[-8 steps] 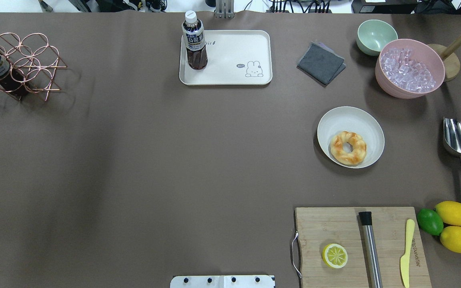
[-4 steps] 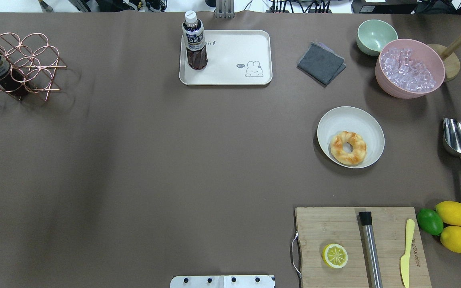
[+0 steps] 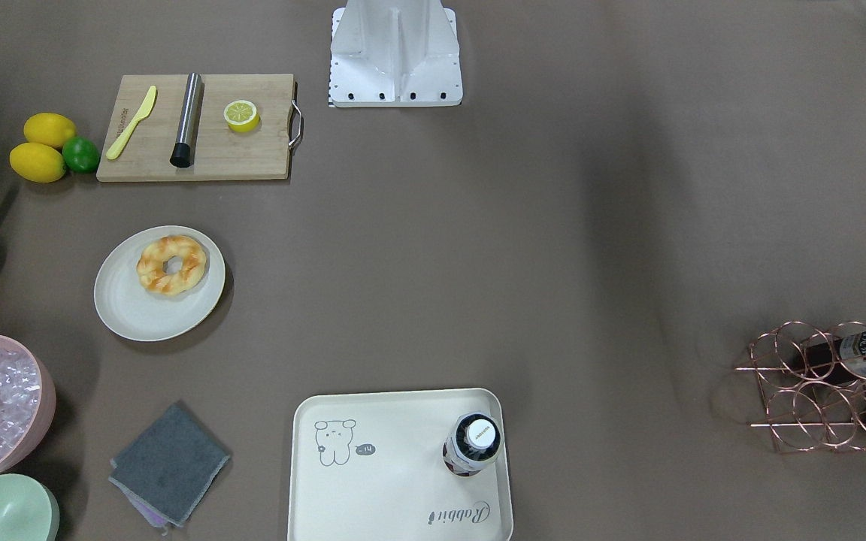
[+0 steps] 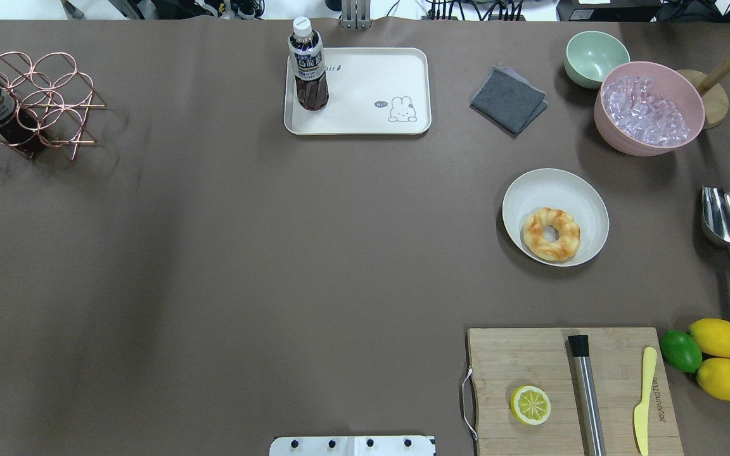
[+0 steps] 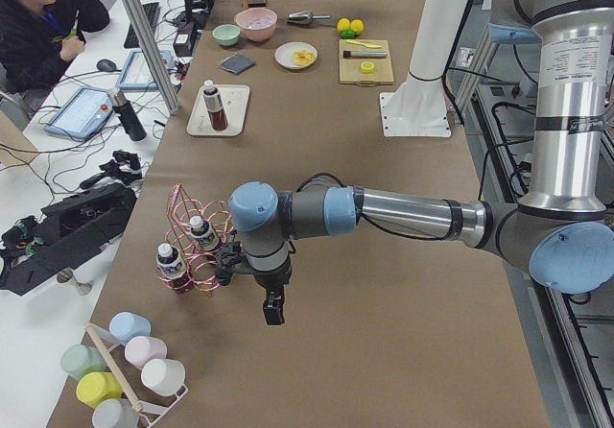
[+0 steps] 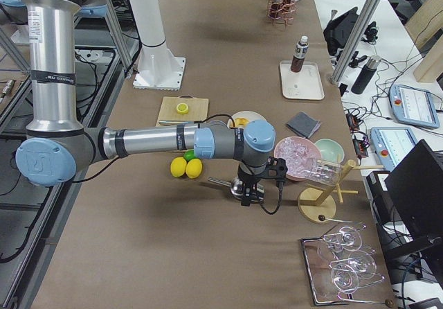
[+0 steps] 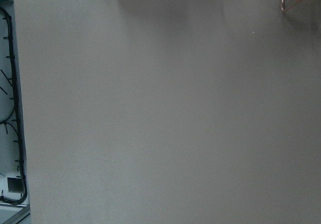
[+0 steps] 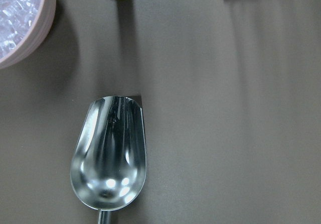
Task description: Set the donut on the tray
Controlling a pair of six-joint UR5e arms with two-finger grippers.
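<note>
Lying on a smooth round plate [image 4: 555, 187], the twisted, ring-shaped donut [image 4: 551, 234].

The donut [image 4: 551, 234] — a golden-orange and cream twisted ring with a small centre hole — was laid flat on a round off-white plate [image 4: 552, 187], well apart from the cream, round-cornered rectangular tray [image 4: 365, 85], on which a dark bottle [image 4: 307, 69] was stood upright.
</note>
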